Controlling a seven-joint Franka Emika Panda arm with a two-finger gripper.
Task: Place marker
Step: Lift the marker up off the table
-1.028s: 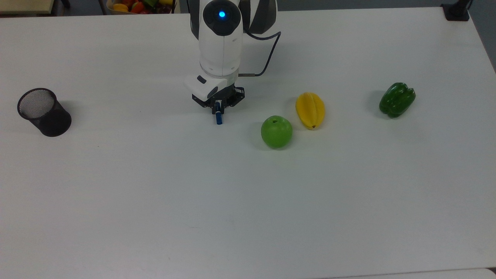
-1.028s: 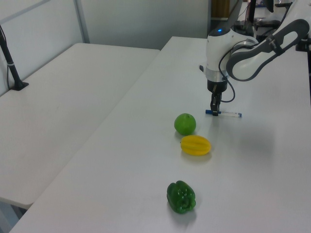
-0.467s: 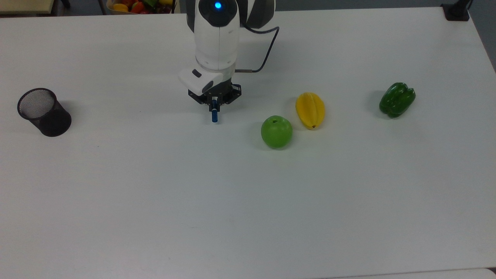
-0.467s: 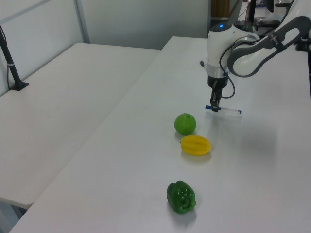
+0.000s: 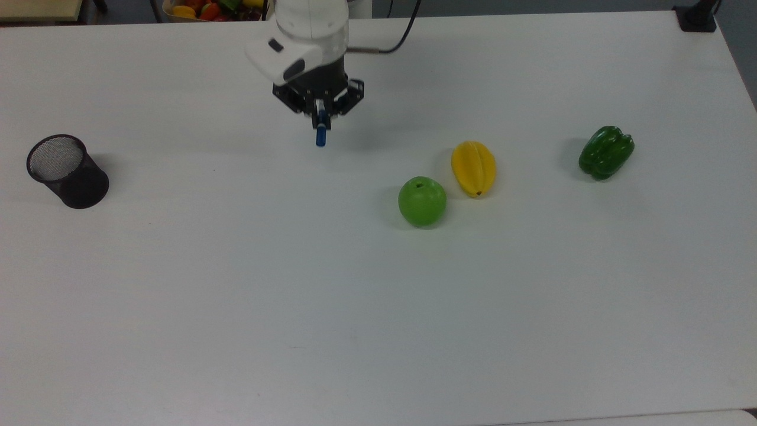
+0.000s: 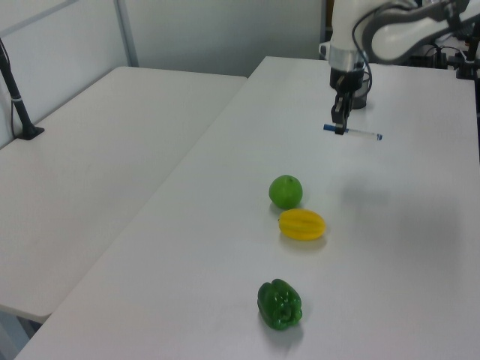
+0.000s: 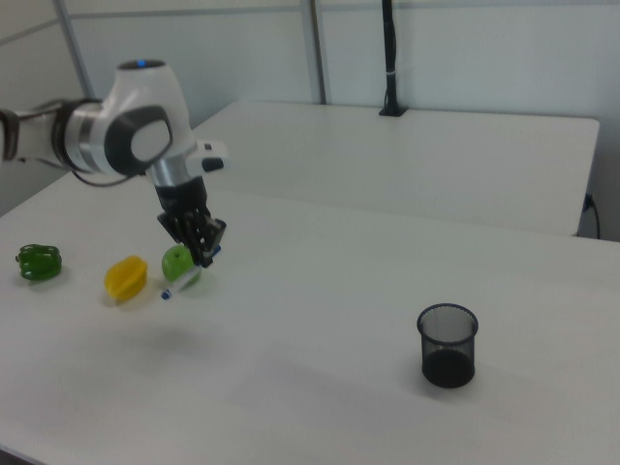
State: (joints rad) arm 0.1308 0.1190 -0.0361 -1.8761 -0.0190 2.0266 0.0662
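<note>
Since earlier: pincer (image 5: 320, 115) risen toward 12 o'clock in top view, clamped on marker (image 6: 352, 133), horizontal above surface (image 5: 378, 296). Cup (image 5: 66, 170) at 9 o'clock. Risk: off-centre grip, marker pivoting.

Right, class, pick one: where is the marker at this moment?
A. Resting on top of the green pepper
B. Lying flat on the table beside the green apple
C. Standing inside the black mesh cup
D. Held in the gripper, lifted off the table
D: the gripper is shut on the marker, which hangs level above the table with its shadow lower down, apart from the apple, the mesh cup and the pepper.
</note>
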